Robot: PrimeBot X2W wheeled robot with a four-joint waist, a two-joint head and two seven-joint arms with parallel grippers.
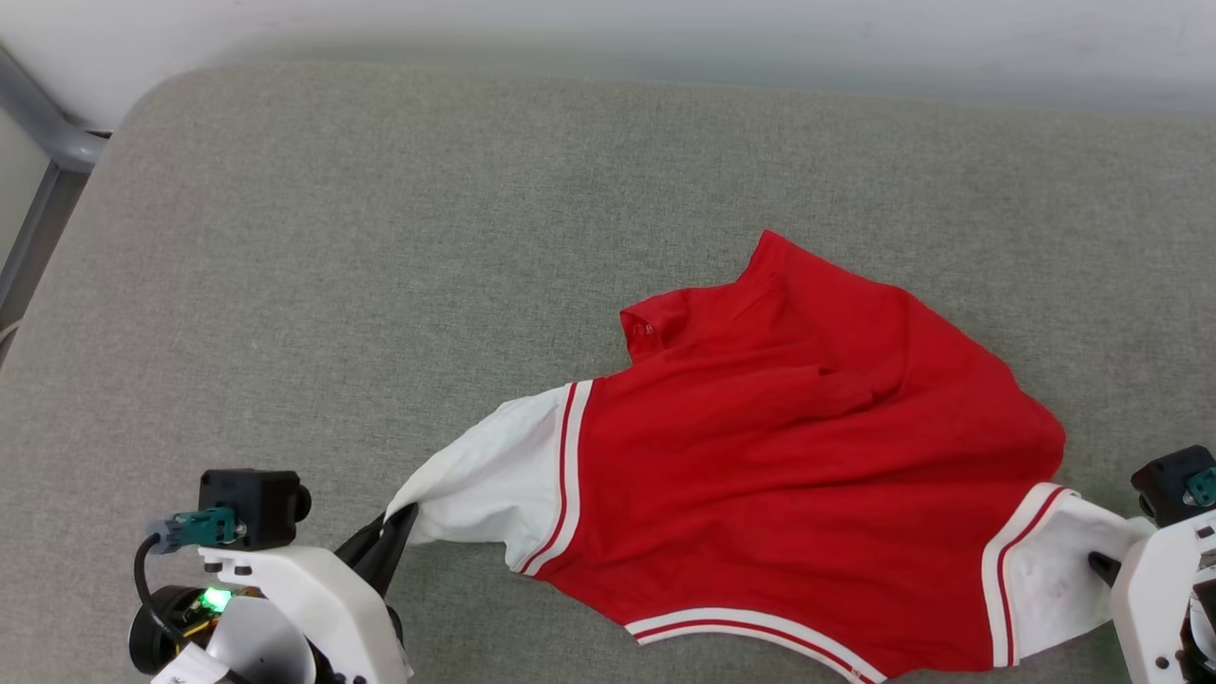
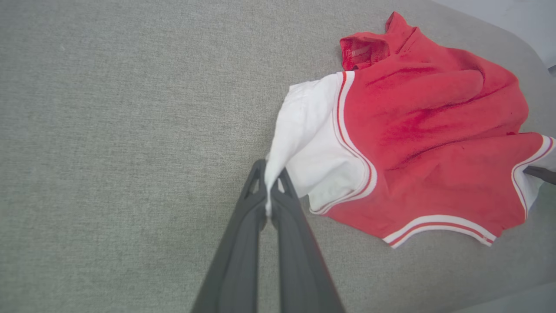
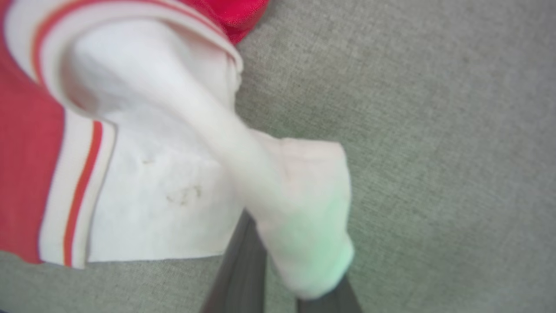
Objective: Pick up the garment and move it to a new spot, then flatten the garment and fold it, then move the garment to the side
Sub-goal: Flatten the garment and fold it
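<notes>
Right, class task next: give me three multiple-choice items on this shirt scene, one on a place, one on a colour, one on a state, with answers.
1. Where does the left gripper grip the garment? A. collar B. white sleeve C. red hem
2. What colour is the surface under it? A. blue B. brown C. grey
3. How does the garment lie? A. neatly folded B. rolled into a ball C. rumpled, a gripper on each sleeve
Answers: 1 B, white cloth is pinched between its fingers; 2 C, grey fabric surrounds the shirt; 3 C, the red body is creased and the right gripper holds the other sleeve.
</notes>
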